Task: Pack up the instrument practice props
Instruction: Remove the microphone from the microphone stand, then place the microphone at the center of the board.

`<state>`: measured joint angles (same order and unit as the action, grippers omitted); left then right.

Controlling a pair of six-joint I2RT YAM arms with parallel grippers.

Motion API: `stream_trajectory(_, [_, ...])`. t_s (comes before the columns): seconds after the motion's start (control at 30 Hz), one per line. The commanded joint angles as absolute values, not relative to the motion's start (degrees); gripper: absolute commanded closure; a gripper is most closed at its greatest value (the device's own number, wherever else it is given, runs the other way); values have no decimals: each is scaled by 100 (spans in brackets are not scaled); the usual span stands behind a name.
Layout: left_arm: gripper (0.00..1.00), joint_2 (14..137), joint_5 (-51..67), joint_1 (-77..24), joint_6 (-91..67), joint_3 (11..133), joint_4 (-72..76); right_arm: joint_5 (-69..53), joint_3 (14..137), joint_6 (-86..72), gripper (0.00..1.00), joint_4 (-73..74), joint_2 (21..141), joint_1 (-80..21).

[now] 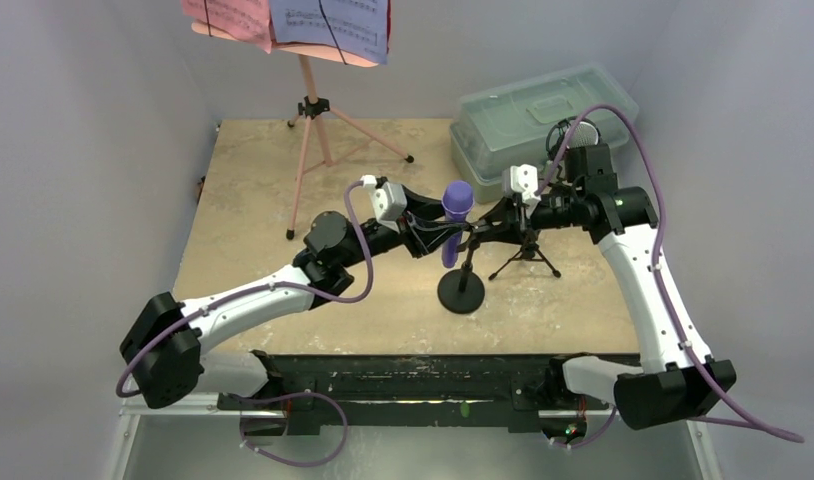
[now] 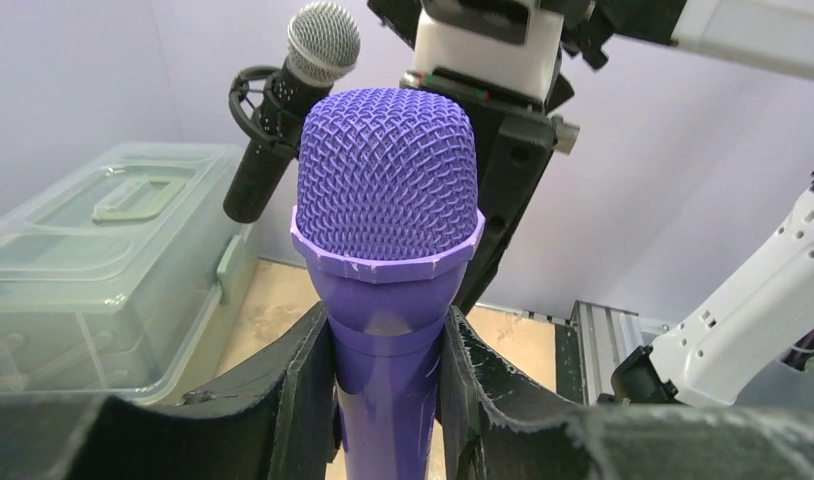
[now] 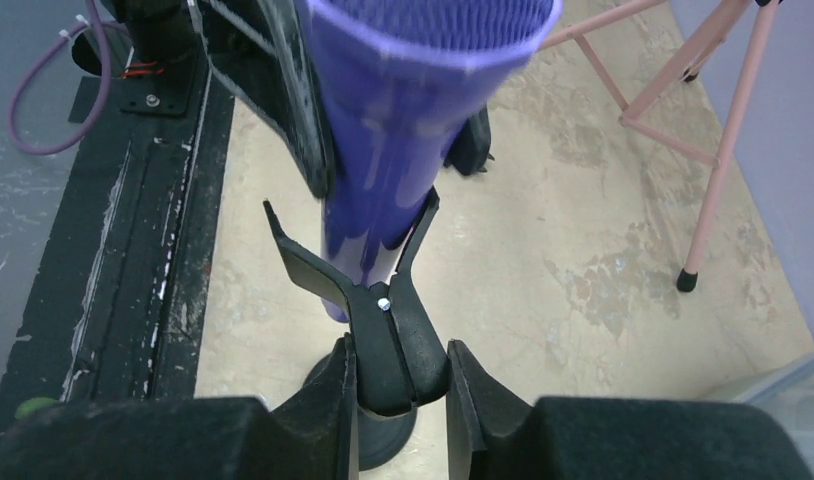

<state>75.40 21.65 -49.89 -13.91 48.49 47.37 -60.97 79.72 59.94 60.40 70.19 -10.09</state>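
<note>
The purple mic (image 1: 457,205) stands upright in the black spring clip (image 3: 388,330) of a round-based mic support (image 1: 461,292) at mid-table. My left gripper (image 1: 438,238) comes in from the left and is shut on the mic's handle just below the mesh head (image 2: 385,190); both pads (image 2: 293,400) press its sides. My right gripper (image 3: 400,350) comes in from the right with its jaws closed on the clip's rear handles. The black silver-headed mic (image 2: 283,110) sits in a ring mount behind. The pink music rack (image 1: 308,130) holds lavender (image 1: 333,20) and pink (image 1: 228,15) sheets at the back.
A translucent greenish lidded box (image 1: 543,115) stands at the back right. A black tripod mic support (image 1: 526,258) is just right of the round base, under my right arm. The pink rack's legs spread over the back left of the table.
</note>
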Motion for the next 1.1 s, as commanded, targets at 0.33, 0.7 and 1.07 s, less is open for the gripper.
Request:
stream_trajectory(0.33, [100,6110,1477,-4953,-873,4610,3385,-5822,7136,4815,12,4790,6369,-1024])
stream_trajectory(0.7, [100,5046,626,-4950,-932,3856,1854,-5689,6268,4432,1,4224,5345,-786])
stream_trajectory(1.07, [100,5131,-522,-4948,-1152,3804,826,-5963,5248,4766,1,4548,4784,-37])
